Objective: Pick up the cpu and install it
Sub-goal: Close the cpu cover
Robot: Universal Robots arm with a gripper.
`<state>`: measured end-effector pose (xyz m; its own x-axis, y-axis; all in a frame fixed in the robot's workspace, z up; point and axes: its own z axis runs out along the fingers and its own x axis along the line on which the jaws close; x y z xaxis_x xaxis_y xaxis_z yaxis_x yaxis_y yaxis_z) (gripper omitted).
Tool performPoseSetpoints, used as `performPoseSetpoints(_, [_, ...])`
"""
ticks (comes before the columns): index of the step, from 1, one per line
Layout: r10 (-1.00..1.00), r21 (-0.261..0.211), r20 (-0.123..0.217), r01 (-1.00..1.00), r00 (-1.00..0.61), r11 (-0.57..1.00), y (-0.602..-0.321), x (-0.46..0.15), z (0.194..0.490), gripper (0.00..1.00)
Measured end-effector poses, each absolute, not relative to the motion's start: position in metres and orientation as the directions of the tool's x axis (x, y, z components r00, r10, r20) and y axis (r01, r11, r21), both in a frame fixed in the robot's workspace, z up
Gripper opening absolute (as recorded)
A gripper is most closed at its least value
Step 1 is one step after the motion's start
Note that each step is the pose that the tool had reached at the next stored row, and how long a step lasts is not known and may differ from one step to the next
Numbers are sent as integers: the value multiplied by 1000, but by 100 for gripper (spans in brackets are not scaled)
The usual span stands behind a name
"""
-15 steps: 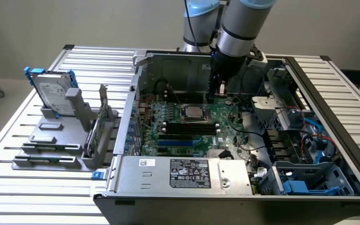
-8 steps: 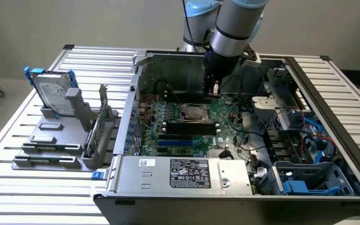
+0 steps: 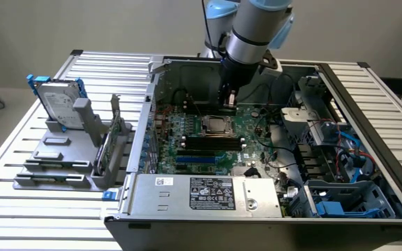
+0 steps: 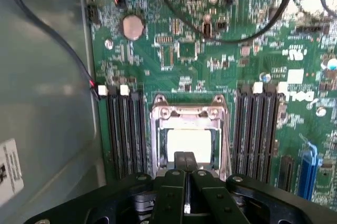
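Inside the open case (image 3: 257,234) | flat square silver cpu (image 4: 189,142) lies in metal-framed socket (image 4: 158,129) | gripper (image 3: 230,104) over green board (image 4: 210,50), black fingers (image 4: 179,163) together

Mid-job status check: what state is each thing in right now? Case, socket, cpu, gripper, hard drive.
case: side open, motherboard exposed.
socket: occupied; latch state cannot be told.
cpu: lying flat in the socket.
gripper: shut, nothing between the fingers, over the cpu.
hard drive: upright in the grey stand, outside the case.
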<state>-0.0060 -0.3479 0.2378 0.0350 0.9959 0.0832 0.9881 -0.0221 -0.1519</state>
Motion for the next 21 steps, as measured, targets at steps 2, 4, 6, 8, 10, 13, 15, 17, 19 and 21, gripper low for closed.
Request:
performPoseSetpoints(2, [996,-154,83,988,35,-22,-348,-14,236,11])
performPoseSetpoints(4, [996,-158,83,987,36,-22,-348,-20,234,11])
performPoseSetpoints(6, [996,-164,83,986,36,-22,-348,-22,232,11])
performPoseSetpoints(8, [996,-177,82,984,37,-22,-348,-22,231,11])
performPoseSetpoints(10, [996,-194,82,981,39,-22,-348,-22,231,11])
performPoseSetpoints(13, [996,-211,81,977,40,-22,-349,-22,229,11])
performPoseSetpoints(15, [996,-216,81,976,40,-22,-349,-22,227,11])
performPoseSetpoints(17, [996,-219,81,975,40,-22,-349,-22,224,11])
performPoseSetpoints(19, [996,-224,81,974,41,-22,-349,-22,221,11])
performPoseSetpoints(21, [996,-230,80,973,41,-22,-349,-22,220,11])
